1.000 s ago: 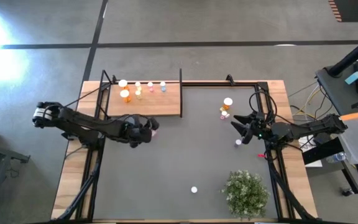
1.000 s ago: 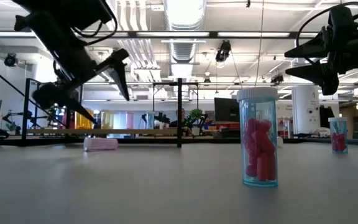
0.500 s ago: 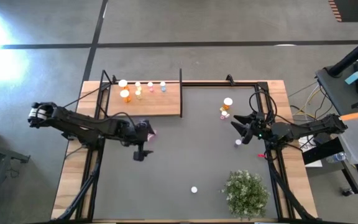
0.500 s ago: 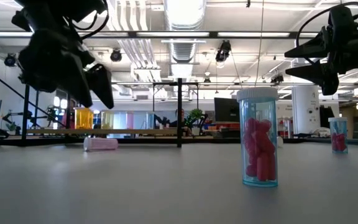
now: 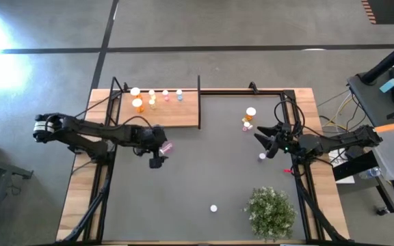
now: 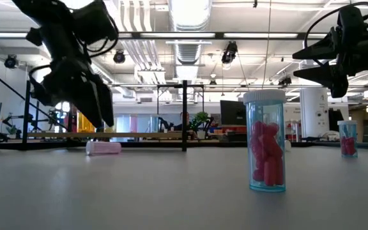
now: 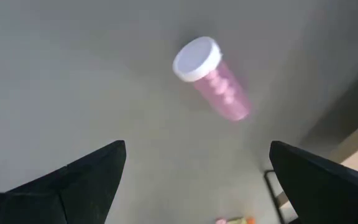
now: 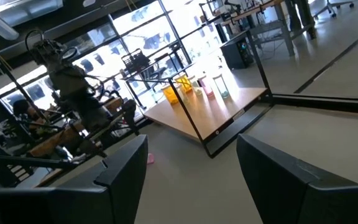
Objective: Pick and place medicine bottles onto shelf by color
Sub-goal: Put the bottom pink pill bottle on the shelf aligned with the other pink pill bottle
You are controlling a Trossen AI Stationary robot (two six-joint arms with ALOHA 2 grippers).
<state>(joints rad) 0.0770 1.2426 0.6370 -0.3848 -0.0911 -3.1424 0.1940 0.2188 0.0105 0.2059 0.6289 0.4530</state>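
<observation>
- Left gripper (image 5: 156, 161) hangs above the mat, jaws wide and empty; the pink bottle (image 5: 167, 146) lies on its side just beyond its fingers, on the far-right side, its long axis roughly across the table.
- Shelf (image 5: 183, 116) with sorted bottles (image 5: 152, 97) is just beyond; nothing stands between.
- Right gripper (image 5: 260, 143) waits at right, open and empty, much farther off.

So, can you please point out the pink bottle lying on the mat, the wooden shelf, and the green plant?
pink bottle (image 7: 219, 90): left wrist view, on its pink body, just below the white cap.
wooden shelf (image 5: 176, 115): high view, on a bare part of the board.
green plant (image 5: 271, 212): high view, on the middle of its foliage.
</observation>
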